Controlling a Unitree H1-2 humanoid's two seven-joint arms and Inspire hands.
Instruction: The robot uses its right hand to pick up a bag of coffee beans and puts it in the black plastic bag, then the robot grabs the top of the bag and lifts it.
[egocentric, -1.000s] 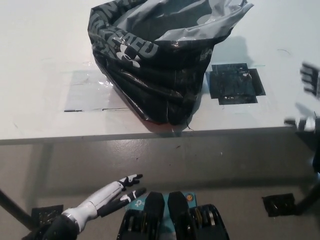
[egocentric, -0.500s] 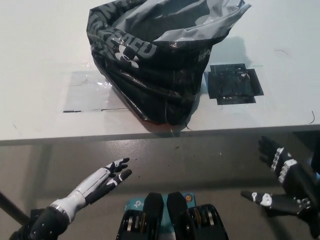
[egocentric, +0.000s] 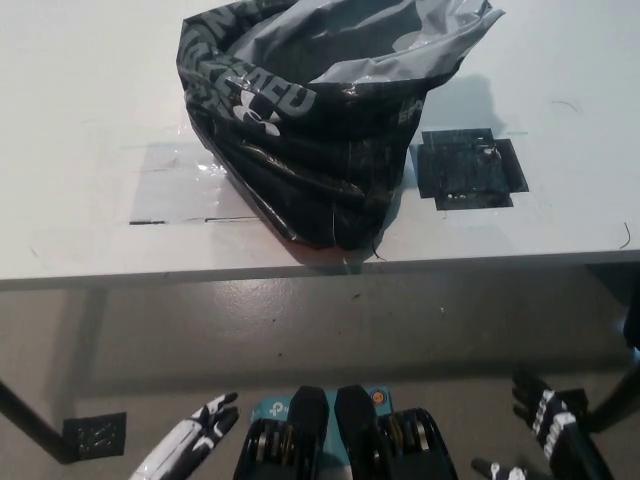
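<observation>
- While I watch from here, the counter (egocentric: 80, 150) carries the black plastic bag (egocentric: 310, 130), mouth agape, near the front edge; no coffee bag visible.
- Right robot hand (egocentric: 555, 430) hangs low, fingers spread, empty; a blind reach could shove the bag off.
- Left robot hand (egocentric: 200, 440) rests low, open, empty.

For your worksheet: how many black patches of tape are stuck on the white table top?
1: the black tape patch lies right of the black plastic bag. The bag may hide others.
</observation>
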